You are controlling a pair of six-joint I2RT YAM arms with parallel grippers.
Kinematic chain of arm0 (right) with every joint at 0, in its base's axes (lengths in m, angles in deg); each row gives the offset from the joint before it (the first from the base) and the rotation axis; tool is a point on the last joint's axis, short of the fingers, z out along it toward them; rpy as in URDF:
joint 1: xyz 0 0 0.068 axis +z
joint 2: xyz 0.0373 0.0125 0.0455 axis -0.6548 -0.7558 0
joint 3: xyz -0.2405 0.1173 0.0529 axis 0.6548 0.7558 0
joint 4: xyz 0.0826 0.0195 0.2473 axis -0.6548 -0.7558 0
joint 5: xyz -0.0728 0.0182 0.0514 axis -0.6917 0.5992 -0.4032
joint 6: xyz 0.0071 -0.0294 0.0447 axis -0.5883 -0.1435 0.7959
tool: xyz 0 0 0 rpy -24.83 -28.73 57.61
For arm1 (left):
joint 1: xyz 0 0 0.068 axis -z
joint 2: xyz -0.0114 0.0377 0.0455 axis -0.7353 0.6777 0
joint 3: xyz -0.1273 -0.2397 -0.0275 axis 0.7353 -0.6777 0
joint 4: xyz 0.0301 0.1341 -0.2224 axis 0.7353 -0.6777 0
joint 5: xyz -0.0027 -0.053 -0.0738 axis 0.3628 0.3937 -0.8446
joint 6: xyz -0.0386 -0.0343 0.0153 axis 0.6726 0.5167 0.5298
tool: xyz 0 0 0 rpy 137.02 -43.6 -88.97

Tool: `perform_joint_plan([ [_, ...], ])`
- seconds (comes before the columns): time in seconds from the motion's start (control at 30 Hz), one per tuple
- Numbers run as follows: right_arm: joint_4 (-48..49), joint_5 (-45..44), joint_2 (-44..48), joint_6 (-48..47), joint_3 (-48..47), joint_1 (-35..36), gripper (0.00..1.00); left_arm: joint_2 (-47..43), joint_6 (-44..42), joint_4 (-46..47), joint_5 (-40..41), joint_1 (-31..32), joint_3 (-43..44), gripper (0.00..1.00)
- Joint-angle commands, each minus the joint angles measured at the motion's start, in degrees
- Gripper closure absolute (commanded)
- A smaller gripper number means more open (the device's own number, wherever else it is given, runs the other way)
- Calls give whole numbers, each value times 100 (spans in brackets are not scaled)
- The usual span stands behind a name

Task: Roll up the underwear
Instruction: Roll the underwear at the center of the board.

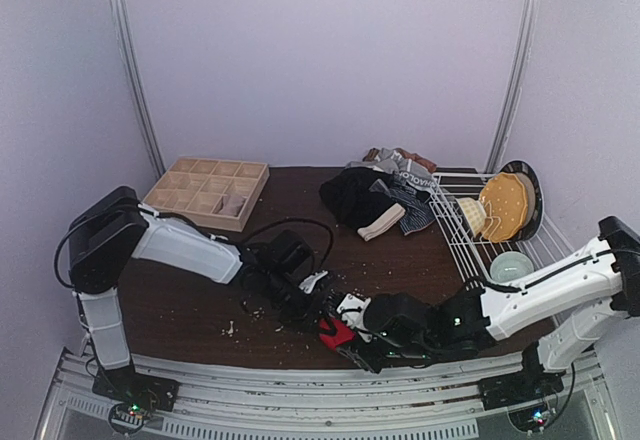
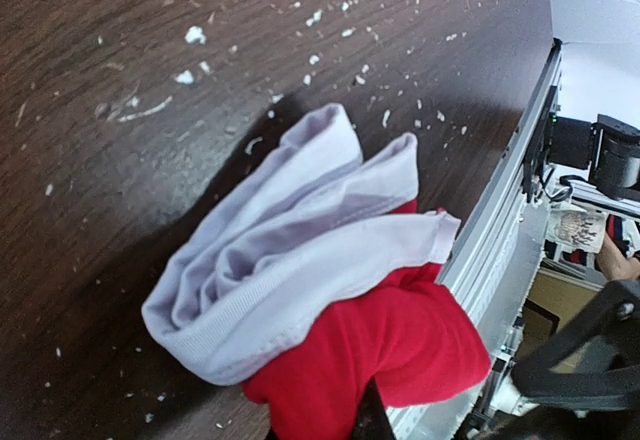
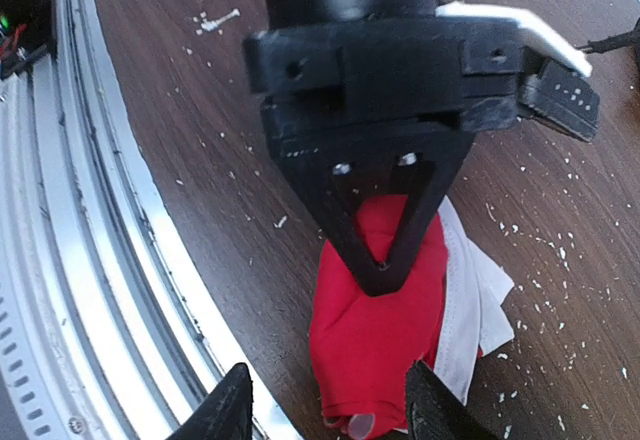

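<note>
From above, the red underwear (image 1: 334, 331) lies bunched at the near edge of the table (image 1: 190, 310), between the two arms. The left gripper (image 1: 322, 312) reaches in from the left and the right gripper (image 1: 350, 345) from the right, and their black housings hide most of the cloth. A pile of underwear (image 1: 385, 200) in black, grey stripes and a pale piece sits far back, well apart. The wooden grid tray (image 1: 207, 192) stands at the back left. A wire rack (image 1: 455, 220) at the right holds an orange plate (image 1: 505, 205) and a bowl (image 1: 511, 265). White crumbs (image 1: 245, 312) are scattered over the dark wood.

The left wrist view is filled by the red underwear (image 2: 400, 340), its pale waistband (image 2: 290, 260) folded in loose layers on top. The bundle sits just beside the aluminium rail (image 2: 500, 220). Only a dark sliver of the left gripper (image 2: 372, 422) shows, pressed into the red cloth.

From the right wrist, the left gripper (image 3: 385, 260) comes down with its jaws pressed together on the red underwear (image 3: 370, 340) — pinching its top. It blocks the far half of the bundle. The right gripper (image 3: 330, 405) is spread, one of its fingers (image 3: 228, 410) on each side of the cloth.
</note>
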Motion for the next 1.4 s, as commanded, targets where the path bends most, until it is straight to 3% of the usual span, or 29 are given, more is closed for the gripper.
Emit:
perform_joint_plan([
  [0.0, -381, -672, -496, -123, -314, 77, 51, 551, 37, -1148, 8, -11, 33, 100],
  [0.43, -847, -994, -1219, 709, -502, 42, 57, 776, -36, -1273, -228, -12, 297, 100],
  [0.5, -931, -880, -1306, 732, -564, -24, 65, 786, -54, -1267, -263, -10, 305, 100],
  [0.57, -965, -700, -1356, 832, -583, -105, 83, 766, -73, -1254, -288, -17, 314, 100],
  [0.63, -770, -445, -1245, 946, -438, -168, 95, 607, -98, -1076, -296, -17, 240, 100],
  [0.77, -324, 154, -960, 1288, -46, -396, 100, -4, 4, -575, 79, -17, -189, 53],
  [0.93, 163, 970, -762, 1753, 482, -779, 100, -705, 174, -118, 798, -4, -660, 10],
  [1.1, 700, 1660, -679, 2172, 911, -1173, 100, -1440, 188, 220, 1905, 53, -1169, 3],
  [1.27, 1219, 2214, -775, 2438, 1174, -1444, 100, -2085, 506, 168, 3228, 121, -1491, 2],
  [1.37, 1321, 2341, -967, 2550, 1179, -1506, 100, -2590, 976, 949, 3584, 139, -2175, 2],
])
